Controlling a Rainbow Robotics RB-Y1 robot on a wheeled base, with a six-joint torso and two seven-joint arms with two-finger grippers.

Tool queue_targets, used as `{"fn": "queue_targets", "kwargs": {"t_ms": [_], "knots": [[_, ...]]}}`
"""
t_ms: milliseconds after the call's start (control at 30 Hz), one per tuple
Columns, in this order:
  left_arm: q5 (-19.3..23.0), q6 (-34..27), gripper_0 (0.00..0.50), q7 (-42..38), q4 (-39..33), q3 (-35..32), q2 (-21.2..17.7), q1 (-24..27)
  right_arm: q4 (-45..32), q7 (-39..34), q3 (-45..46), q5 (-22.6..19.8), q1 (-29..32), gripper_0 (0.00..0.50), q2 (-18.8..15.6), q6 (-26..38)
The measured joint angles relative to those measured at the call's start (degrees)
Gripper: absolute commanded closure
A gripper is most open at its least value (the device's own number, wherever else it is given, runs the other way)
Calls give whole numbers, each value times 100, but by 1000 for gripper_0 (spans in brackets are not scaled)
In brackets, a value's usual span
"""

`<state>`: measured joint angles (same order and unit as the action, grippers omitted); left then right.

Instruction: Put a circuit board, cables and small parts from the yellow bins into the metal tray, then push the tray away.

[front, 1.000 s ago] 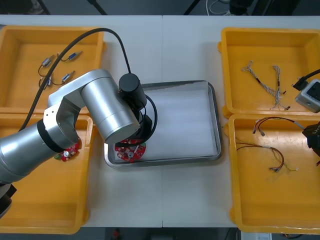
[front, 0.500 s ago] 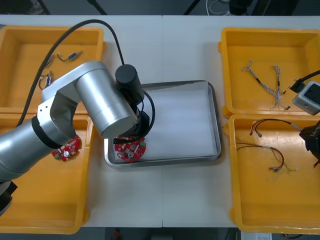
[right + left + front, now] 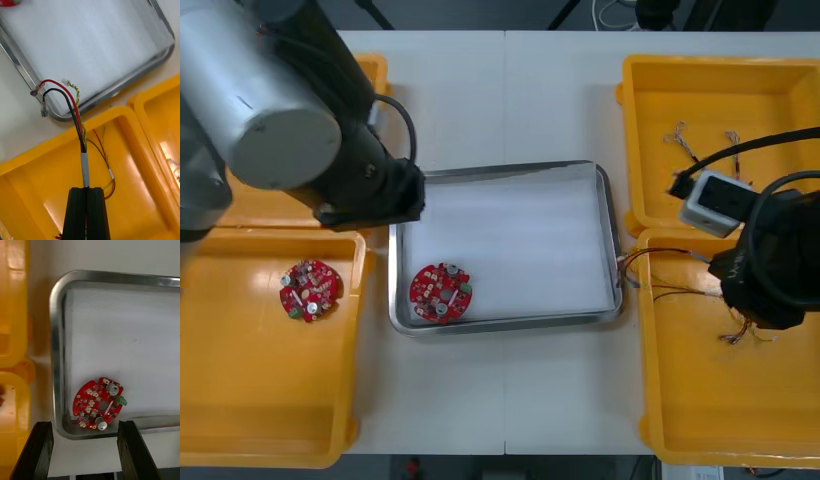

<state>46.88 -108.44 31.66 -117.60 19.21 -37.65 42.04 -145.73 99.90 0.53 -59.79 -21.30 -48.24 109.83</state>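
Note:
A round red circuit board (image 3: 441,293) (image 3: 99,408) lies flat in the near left corner of the metal tray (image 3: 520,235) (image 3: 56,352). My left gripper (image 3: 375,195) (image 3: 85,425) hovers open above that corner, with nothing between its fingers. My right gripper (image 3: 725,268) (image 3: 87,189) is shut on a red, black and yellow cable (image 3: 77,116) by its grey sleeve. It hangs over the near right yellow bin (image 3: 700,420) (image 3: 45,176). The cable's free ends (image 3: 626,263) reach to the tray's right rim (image 3: 112,88).
A second red board (image 3: 310,290) lies in the near left yellow bin (image 3: 270,400). Twisted cables (image 3: 677,135) lie in the far right bin (image 3: 660,80). More red and yellow cables (image 3: 745,330) (image 3: 107,165) remain under my right gripper.
My left arm has risen and drawn back from the tray, leaving the board inside. My right arm has come in from the right edge, carrying a cable toward the tray.

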Motion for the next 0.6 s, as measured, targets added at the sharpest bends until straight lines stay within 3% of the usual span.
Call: {"fn": "queue_targets", "kwargs": {"t_ms": [200, 333, 500, 600], "knots": [[377, -102, 0, 327, 130, -623, -638, 0, 0, 0, -1132, 376, -850, 500, -3, 1], [410, -91, 0, 1099, 527, -932, -907, 1, 76, 1, -1894, 506, -1401, 500, 2, 1], [343, 345, 0, 2279, 1162, -1107, -1086, 4, 575, 4, -2576, 539, -1929, 500, 190, 0], [223, 663, 0, 2597, 1613, -1124, -1128, 51, 915, 21, -2848, 616, -2151, 500, 414, -59]]}}
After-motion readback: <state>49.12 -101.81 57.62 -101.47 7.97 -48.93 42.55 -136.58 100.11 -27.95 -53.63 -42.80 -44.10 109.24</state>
